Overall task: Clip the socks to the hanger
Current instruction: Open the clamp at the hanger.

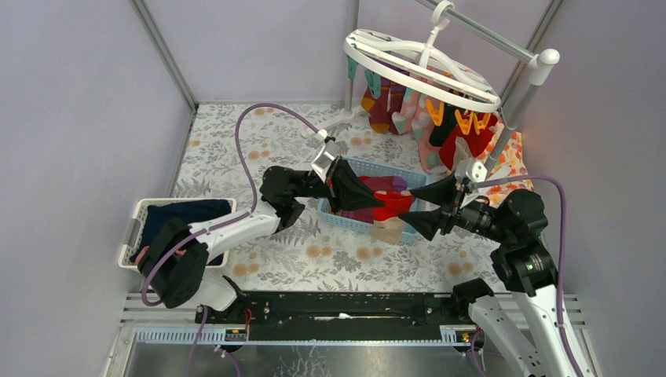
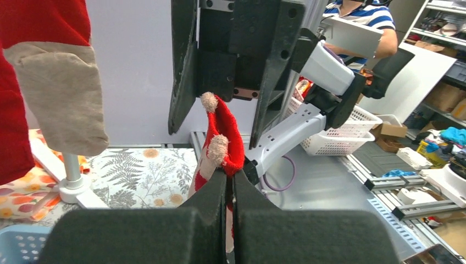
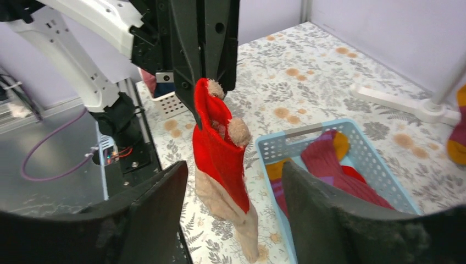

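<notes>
**A:** Entry, left arm. State of the fingers?

**B:** The left gripper (image 2: 231, 180) is closed tight on the red sock (image 3: 217, 148), pinching it by its upper edge. Two beige pom-poms (image 3: 238, 131) sit just beside the grip. The sock hangs below the fingers, with its beige toe lowest.

**A:** Where is the sock in the overhead view?

**B:** Centre of the frame, over the near right part of the blue basket (image 1: 393, 167). From that view I cannot tell whether the toe touches the basket or the floral cloth (image 1: 267, 141).

**A:** Right arm?

**B:** The right gripper (image 3: 233, 170) has its jaws spread wide, one on each side of the hanging sock. In the right wrist view there is a gap on both sides, so it has no grip.

**A:** Basket contents?

**B:** The loose socks (image 3: 324, 159) are maroon, red and one with an orange part.

**A:** Hanger?

**B:** The hanger (image 1: 428, 56) is at the upper right of the overhead frame. It is hooked on the grey-poled rack (image 1: 512, 118). The orange clips (image 1: 465, 122) dangle from its near rim. The hung socks (image 1: 385, 106) below the ring are maroon, pink and red.

**A:** Anything else?

**B:** The white basket (image 1: 132, 229) is at the left edge, with the navy cloth (image 1: 184, 214) inside it.
</notes>
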